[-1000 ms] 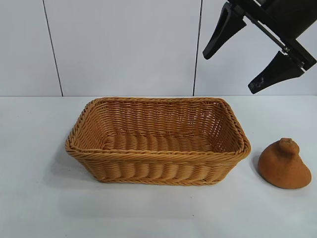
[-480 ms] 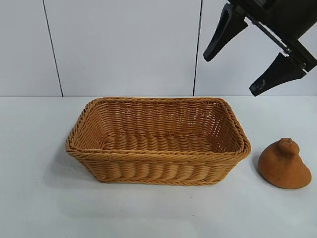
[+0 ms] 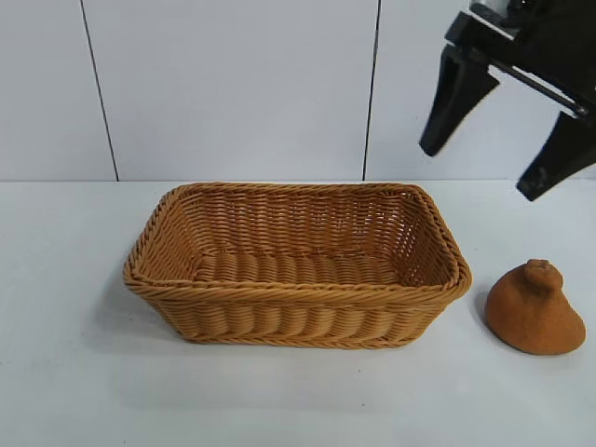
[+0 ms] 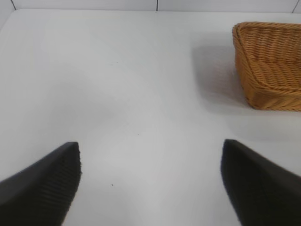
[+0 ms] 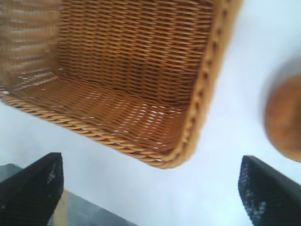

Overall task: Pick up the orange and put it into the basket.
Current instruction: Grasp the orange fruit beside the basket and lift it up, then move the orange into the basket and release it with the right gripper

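The orange (image 3: 535, 309), a cone-shaped orange-brown fruit with a knobby top, sits on the white table just right of the basket (image 3: 298, 293). The basket is a tan woven wicker rectangle in the table's middle, and nothing shows inside it. My right gripper (image 3: 482, 173) hangs open and empty high above the table, behind and above the orange. In the right wrist view the basket (image 5: 202, 94) fills the upper left of the frame and the orange (image 5: 284, 117) shows at the edge. My left gripper (image 4: 150, 162) is open and empty over bare table, away from the basket (image 4: 270, 66).
The white table (image 3: 74, 372) stretches around the basket. A pale panelled wall (image 3: 233, 84) stands behind it. The white tabletop shows between the right fingers in the right wrist view.
My right gripper has shifted to the right and slightly down, toward the space above the orange, still open. The orange and basket have not moved.
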Robot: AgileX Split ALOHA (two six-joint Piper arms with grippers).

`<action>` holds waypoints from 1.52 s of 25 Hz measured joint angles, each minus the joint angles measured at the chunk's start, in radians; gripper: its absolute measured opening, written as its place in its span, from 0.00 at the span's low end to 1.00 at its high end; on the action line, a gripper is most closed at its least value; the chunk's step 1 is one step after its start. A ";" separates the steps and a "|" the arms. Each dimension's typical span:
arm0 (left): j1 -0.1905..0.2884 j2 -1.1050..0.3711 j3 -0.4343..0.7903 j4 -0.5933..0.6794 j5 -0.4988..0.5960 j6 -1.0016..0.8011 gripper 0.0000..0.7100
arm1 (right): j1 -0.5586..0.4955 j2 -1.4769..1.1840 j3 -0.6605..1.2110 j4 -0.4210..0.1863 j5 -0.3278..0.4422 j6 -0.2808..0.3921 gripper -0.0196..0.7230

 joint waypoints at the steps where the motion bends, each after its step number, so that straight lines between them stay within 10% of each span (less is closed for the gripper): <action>1: 0.000 0.000 0.000 0.000 0.000 0.000 0.82 | -0.009 0.000 0.000 0.001 -0.009 -0.001 0.96; 16: 0.000 0.000 0.000 0.001 0.000 0.000 0.82 | -0.041 0.292 0.051 0.002 -0.184 -0.003 0.90; 24: 0.000 0.000 0.000 0.001 0.000 0.000 0.82 | -0.041 0.288 0.051 0.014 -0.163 -0.003 0.07; 38: 0.000 0.000 0.000 0.001 -0.001 0.000 0.82 | -0.041 0.015 -0.192 0.011 0.021 -0.010 0.07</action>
